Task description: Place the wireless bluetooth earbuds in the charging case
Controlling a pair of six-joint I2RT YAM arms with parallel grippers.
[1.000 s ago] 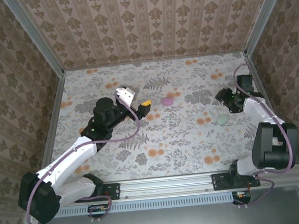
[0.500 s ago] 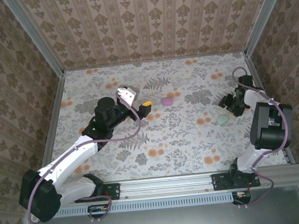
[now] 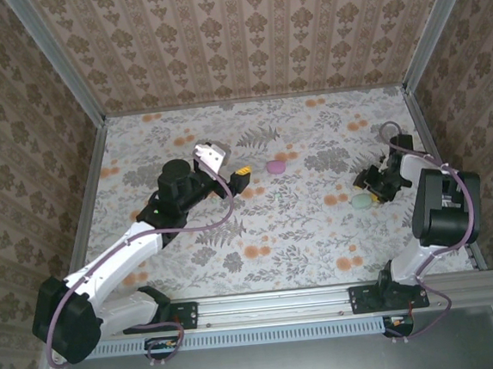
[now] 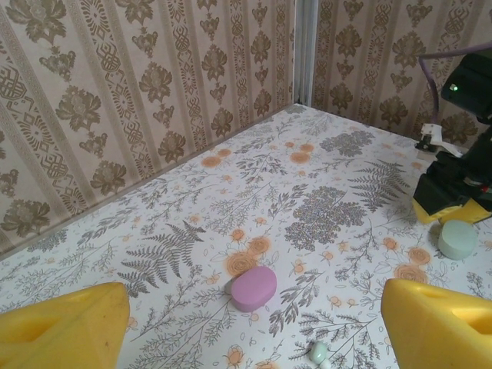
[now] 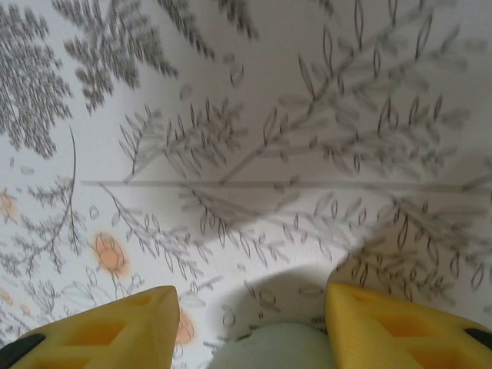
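Left gripper [image 4: 254, 319] is wide open in its own wrist view, one yellow finger [image 4: 65, 323] in each bottom corner and bare table [image 4: 330, 177] between them. From overhead the same gripper [image 3: 239, 180] is way harder to read, basically a yellow tip poking out past the black wrist. So it's the wrist cam that settles it: jaws released, holding nothing.

A pink oval thing sits right out in front, roughly centred between the two fingers and a little ahead of them, touching neither. From overhead the pink thing is just to the right of the left gripper's tip, around the middle of the table. It's lying flat. Its long axis runs lower left to upper right in the wrist view, and more or less side to side from above.

Closer in, at the bottom edge of the left wrist view, there's a small green-and-white bit [image 4: 318, 353], too small to say what it is.

Further out, the right gripper [image 3: 369, 184] is over by the table's right edge, well apart from the pink thing. Its own wrist view has the yellow fingers spread [image 5: 251, 300] with a pale green rounded thing [image 5: 273, 346] between them at the bottom, and whether they touch it is impossible to tell. The left wrist view catches that pair from across the table, the green thing [image 4: 459, 238] sitting just below the right gripper [image 4: 453, 211].
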